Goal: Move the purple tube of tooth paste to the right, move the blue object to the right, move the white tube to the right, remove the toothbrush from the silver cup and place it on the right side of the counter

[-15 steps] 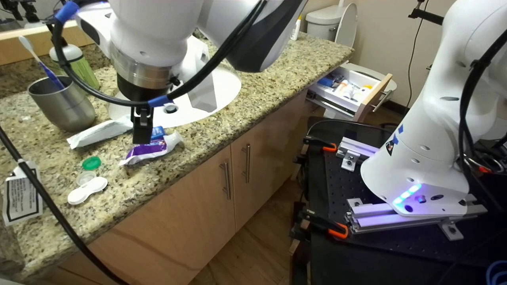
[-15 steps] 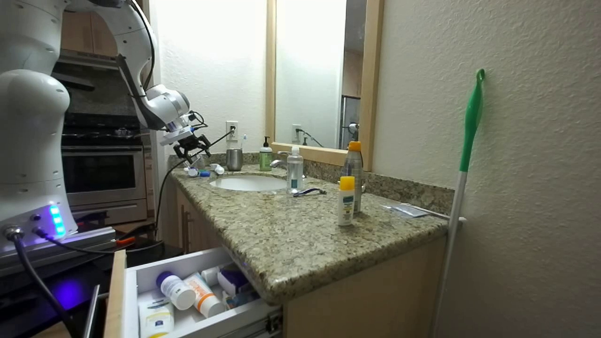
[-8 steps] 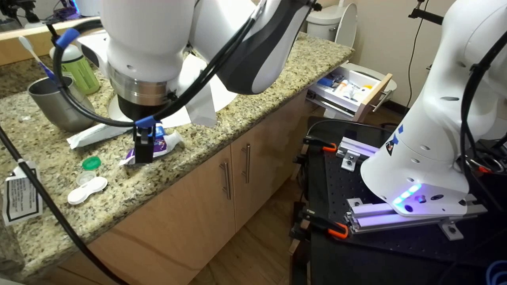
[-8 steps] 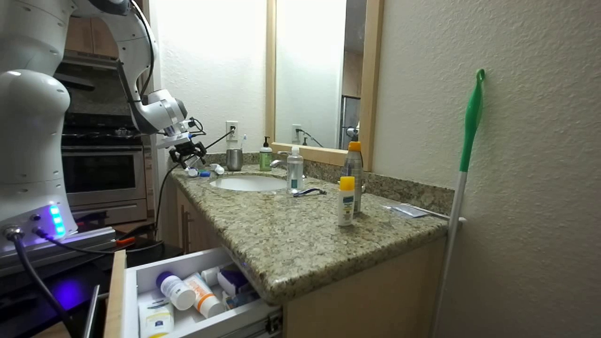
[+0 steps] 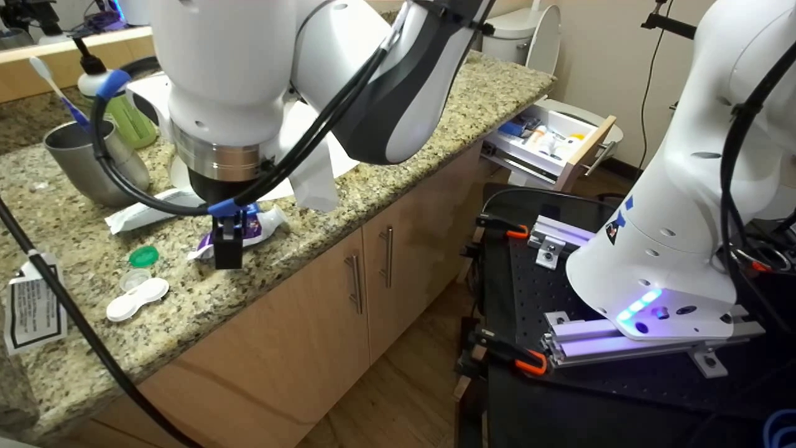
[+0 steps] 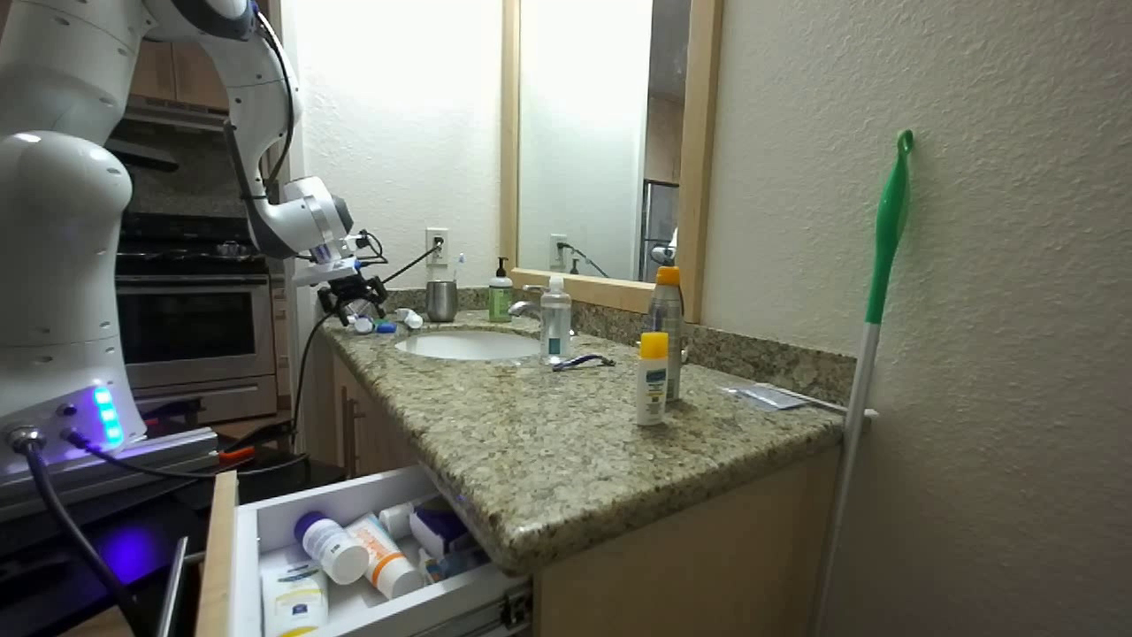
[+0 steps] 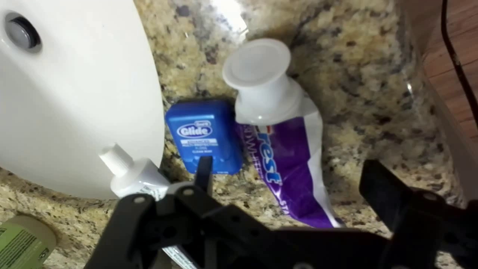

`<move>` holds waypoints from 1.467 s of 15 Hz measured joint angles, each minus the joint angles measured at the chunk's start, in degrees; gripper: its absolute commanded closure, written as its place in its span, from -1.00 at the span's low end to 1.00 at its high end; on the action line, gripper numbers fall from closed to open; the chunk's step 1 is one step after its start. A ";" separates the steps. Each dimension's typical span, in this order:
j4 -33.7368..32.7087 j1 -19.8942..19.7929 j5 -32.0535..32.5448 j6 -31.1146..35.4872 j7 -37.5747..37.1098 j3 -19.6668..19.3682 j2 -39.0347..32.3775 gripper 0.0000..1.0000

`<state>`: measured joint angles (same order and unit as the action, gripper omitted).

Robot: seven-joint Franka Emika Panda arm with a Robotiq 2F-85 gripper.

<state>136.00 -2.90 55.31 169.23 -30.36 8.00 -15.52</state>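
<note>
In an exterior view, toothbrush [image 5: 73,111] leaned in cup [image 5: 93,171], white tube [image 5: 140,216] lay just beside. In wrist view, blue floss box [image 7: 203,138], then purple toothpaste [image 7: 280,149] sat on counter [image 7: 373,93], gripper [image 7: 286,164] over toothpaste, fingers apart.

A white oval sink [image 7: 89,93] is set into the speckled beige-brown granite table [image 6: 531,442]. Near the sink, a rectangular blue plastic floss box [image 7: 203,132] lies just beside a purple-and-white toothpaste tube [image 7: 282,144], near a long white tube [image 5: 139,216]. A tapered grey metal cup [image 5: 93,167] and a green soap bottle [image 6: 500,301] stand upright; a round green cap [image 5: 143,256], a clear disc [image 5: 133,279] and a two-lobed white case [image 5: 137,299] lie together. Elsewhere are a clear bottle [image 6: 555,320], a blue razor [image 6: 581,360], a yellow-capped white bottle [image 6: 652,385] and an orange-capped grey bottle [image 6: 665,308].
</note>
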 measured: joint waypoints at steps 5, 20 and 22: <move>-2.57 0.40 0.78 0.18 -0.96 -0.51 -2.47 -0.08; -4.40 -0.53 -36.77 -0.10 18.05 2.32 -2.70 0.90; -3.87 0.15 -39.24 -1.33 17.72 -0.42 1.67 0.90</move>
<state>132.12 -2.75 16.07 167.90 -12.65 7.58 -13.85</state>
